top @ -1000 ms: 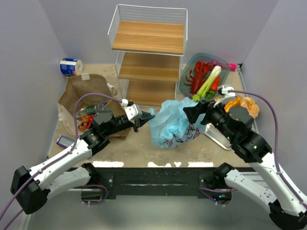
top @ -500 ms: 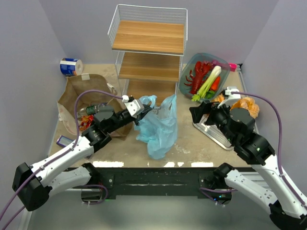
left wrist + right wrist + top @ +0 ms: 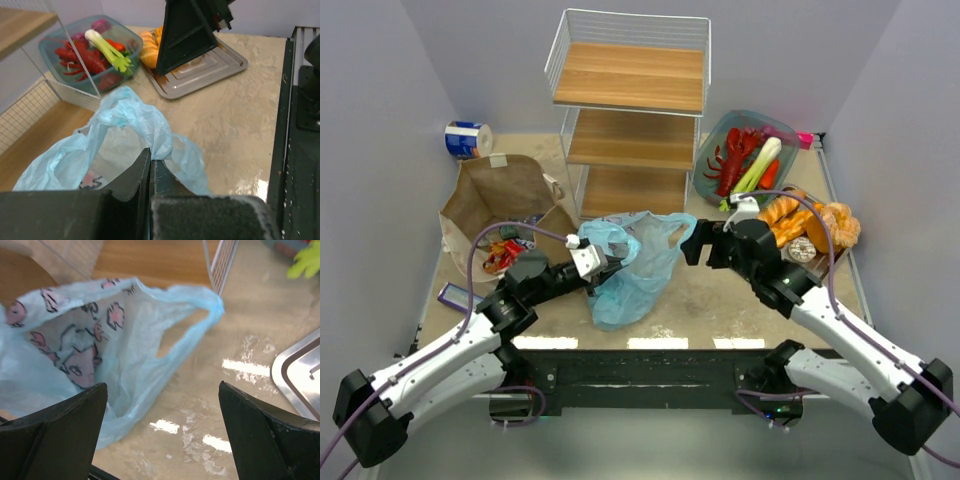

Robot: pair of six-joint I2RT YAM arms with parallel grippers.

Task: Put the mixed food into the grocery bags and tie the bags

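The left tool [image 3: 592, 262] is seen clamped shut on a fold of the blue bag [image 3: 630, 275] at its left rim, while the right tool [image 3: 698, 243] is held wide open just beside the bag's right handle loop, with nothing gripped. The bag is hung from the left tool over the tabletop [image 3: 720, 300] between the two arms, in front of the rack [image 3: 630, 120], its mouth partly spread; no food can be made out inside it. The lobster [image 3: 733, 160] and leek [image 3: 757, 168] are left in the dish [image 3: 790, 135] at the back right, and the breads [image 3: 800, 222] are piled on the tray [image 3: 210, 65] behind the right arm. The paper bag [image 3: 505, 190] is stood at the left.

The step is judged to be the opening of the bag before filling. Trouble could be caused by the film itself: it is thin and limp, so it could be pulled out of the left tool or torn if the two sides are drawn too far apart. Both layers could be caught at once by the right tool, and the mouth pinched closed instead of opened. The rack could be struck by a wide swing.
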